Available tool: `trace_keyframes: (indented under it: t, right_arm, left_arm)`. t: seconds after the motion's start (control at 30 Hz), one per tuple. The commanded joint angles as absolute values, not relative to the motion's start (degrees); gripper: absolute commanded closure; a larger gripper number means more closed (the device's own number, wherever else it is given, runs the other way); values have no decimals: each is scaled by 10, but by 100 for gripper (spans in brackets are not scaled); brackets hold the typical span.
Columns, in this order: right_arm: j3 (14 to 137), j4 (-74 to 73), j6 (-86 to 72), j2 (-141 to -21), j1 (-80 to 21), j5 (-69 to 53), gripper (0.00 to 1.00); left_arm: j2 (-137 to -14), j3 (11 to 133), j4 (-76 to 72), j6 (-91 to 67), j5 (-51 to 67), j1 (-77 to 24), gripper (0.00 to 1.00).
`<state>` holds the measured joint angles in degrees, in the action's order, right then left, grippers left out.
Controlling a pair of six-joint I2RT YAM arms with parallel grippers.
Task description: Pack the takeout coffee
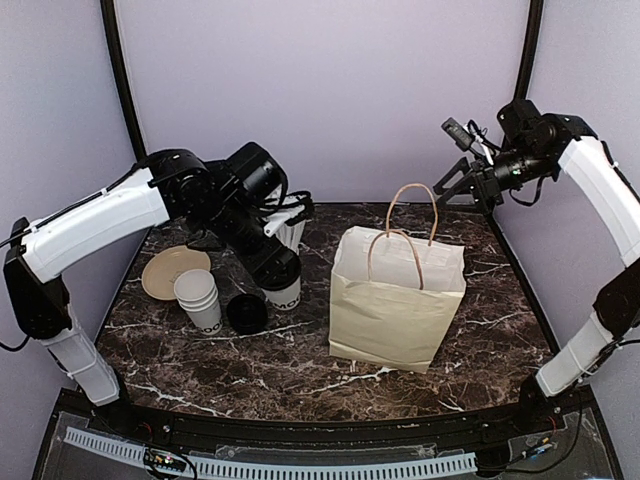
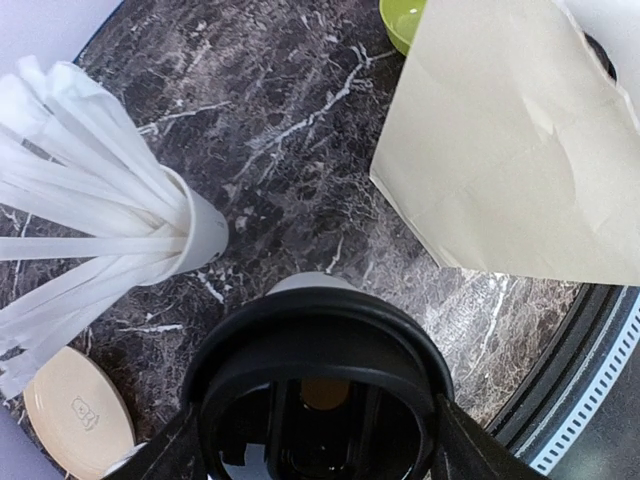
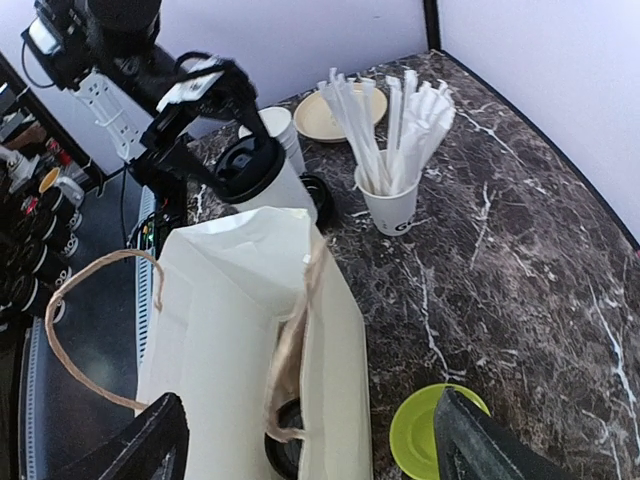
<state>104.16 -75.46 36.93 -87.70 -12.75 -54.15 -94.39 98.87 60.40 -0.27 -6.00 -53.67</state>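
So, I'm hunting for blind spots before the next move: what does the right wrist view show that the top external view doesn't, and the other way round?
Only the right wrist view: the green dish on the table by the paper bag, and what looks like a dark round thing down inside the bag.

Only the top external view: the right arm as a whole, and the table's near edge.

Both: the bag, the left gripper clasping the takeout coffee, the stack of lidless cups and the tan plate.

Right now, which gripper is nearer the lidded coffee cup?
Left. The left gripper is right over the coffee cup; the right gripper hangs beyond the paper bag, well away.
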Motion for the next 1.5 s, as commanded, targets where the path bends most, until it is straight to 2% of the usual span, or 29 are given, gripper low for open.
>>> trace_keyframes:
  t: [0.0,0.1,0.2,0.23,0.27,0.33,0.6,0.9,1.2,1.47]
  right_arm:
    - [1032,-671,287,-864,-179,-497,21]
    - [1046,-661,274,-879,-199,-484,37]
    - [1059,-655,265,-885,-216,-470,73]
    - [1060,-650,262,-883,-222,-467,82]
    - [1059,-646,259,-881,-229,-464,90]
    - [1057,-638,253,-872,-242,-460,99]
    - [1040,-643,264,-842,-286,-486,100]
    - [1003,-667,295,-811,-308,-553,100]
    - [934,-651,297,-765,-320,-560,100]
    - [917,-654,294,-746,-325,-607,100]
  left_arm:
    - [-909,1051,637,-13,-107,-529,40]
    - [-915,1106,650,-7,-134,-528,41]
    - [-908,1149,628,-4,-141,-528,42]
    - [-905,1156,622,-4,-139,-528,43]
    - [-903,1169,605,-4,-132,-529,43]
    - [-892,1175,569,-4,-106,-529,44]
    - [-858,1171,451,42,49,-570,45]
    - [-865,1129,442,77,80,-671,47]
    - [-864,1064,453,76,-10,-755,48]
    - [-919,1081,466,108,-117,-805,49]
